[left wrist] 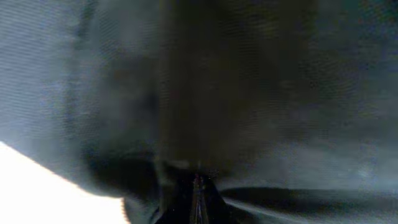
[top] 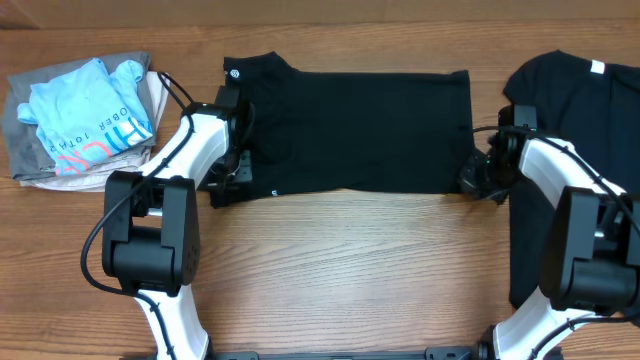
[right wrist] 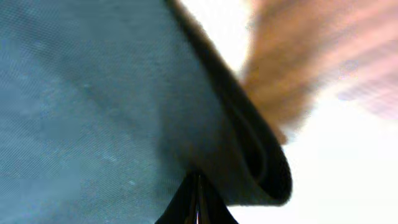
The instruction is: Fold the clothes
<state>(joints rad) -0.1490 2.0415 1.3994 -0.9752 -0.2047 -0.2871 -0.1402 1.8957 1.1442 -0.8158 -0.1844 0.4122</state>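
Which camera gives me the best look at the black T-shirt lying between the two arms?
Overhead: it shows the whole black T-shirt as a flat band, left tool and right tool at its lower corners. Both wrist views show only blurred close-up fabric; the right one catches a folded edge.

Two matching robot arms, seen from above. The left arm (top: 190, 148) and the right arm (top: 548, 165) each have smooth, rounded white shells along their links. Between the shells are boxy black joint housings with softened corners, the largest on the left (top: 150, 235) and on the right (top: 590, 250). A thin black cable (top: 93, 245) loops out beside the left arm, and another cable (top: 598, 183) runs along the right arm. The left gripper (top: 234, 168) and the right gripper (top: 478, 178) are compact and black, with details too small to make out. In both wrist views, the fingertips (left wrist: 198, 200) (right wrist: 198, 199) show as a narrow, dark, blurred wedge.
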